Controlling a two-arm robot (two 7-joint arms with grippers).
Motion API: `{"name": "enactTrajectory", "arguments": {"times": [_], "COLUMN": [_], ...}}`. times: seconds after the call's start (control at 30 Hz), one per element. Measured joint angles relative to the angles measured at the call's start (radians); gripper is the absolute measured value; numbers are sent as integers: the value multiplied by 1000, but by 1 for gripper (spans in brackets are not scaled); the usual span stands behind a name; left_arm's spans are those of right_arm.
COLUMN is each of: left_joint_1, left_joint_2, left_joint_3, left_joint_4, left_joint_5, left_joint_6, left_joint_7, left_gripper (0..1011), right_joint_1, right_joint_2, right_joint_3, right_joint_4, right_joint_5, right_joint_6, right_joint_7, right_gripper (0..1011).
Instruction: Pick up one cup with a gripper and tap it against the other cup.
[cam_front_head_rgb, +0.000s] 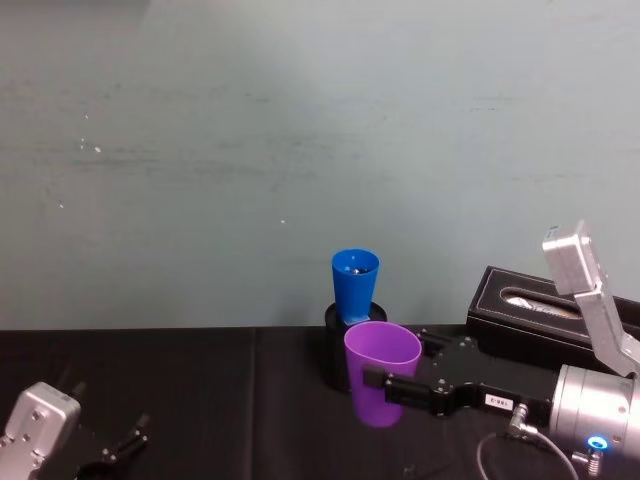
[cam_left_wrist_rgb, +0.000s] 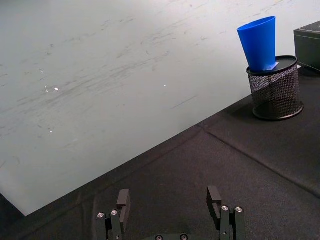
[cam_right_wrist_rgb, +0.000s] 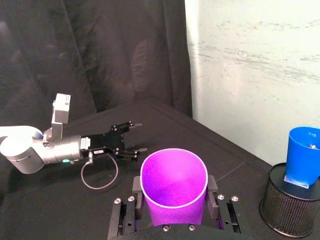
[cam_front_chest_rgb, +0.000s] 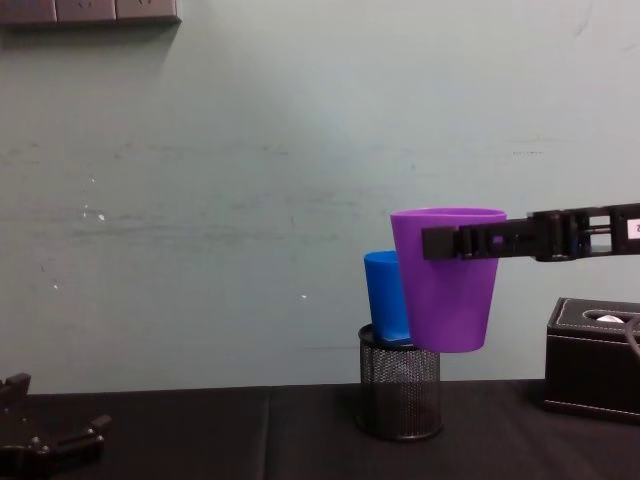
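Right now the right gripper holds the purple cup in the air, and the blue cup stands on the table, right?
No: the blue cup stands on the upturned mesh holder, as the chest view shows. The right gripper does hold the purple cup in the air.

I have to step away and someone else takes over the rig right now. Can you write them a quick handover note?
Right gripper: shut on the purple cup, holding it upright above the table, close to the blue cup.
Left gripper: open, parked low at the table's left, idle.
Blue cup: stands on the upturned black mesh pen holder by the wall.
Done: purple cup picked up.
Left: in the right wrist view the cups are apart, so bring the purple cup against the blue cup for the tap.
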Motion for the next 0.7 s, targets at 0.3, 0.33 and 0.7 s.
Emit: {"name": "enactTrajectory", "arguments": {"times": [0.3,0.33,0.7], "left_joint_1": [0,0,0], "left_joint_2": [0,0,0], "left_joint_3": [0,0,0], "left_joint_4": [0,0,0], "left_joint_5": [0,0,0], "left_joint_6": [0,0,0], "left_joint_7": [0,0,0], "left_gripper": [1005,1005,1005], "right_joint_1": [0,0,-2], "right_joint_2": [-1,-1,-3], "right_joint_3": [0,0,2], "right_joint_4": [0,0,2], "right_joint_5": [0,0,-1], "right_joint_6": [-2,-2,-3], "right_joint_7": [-1,-1,-1], "right_gripper": [726,728,728]}}
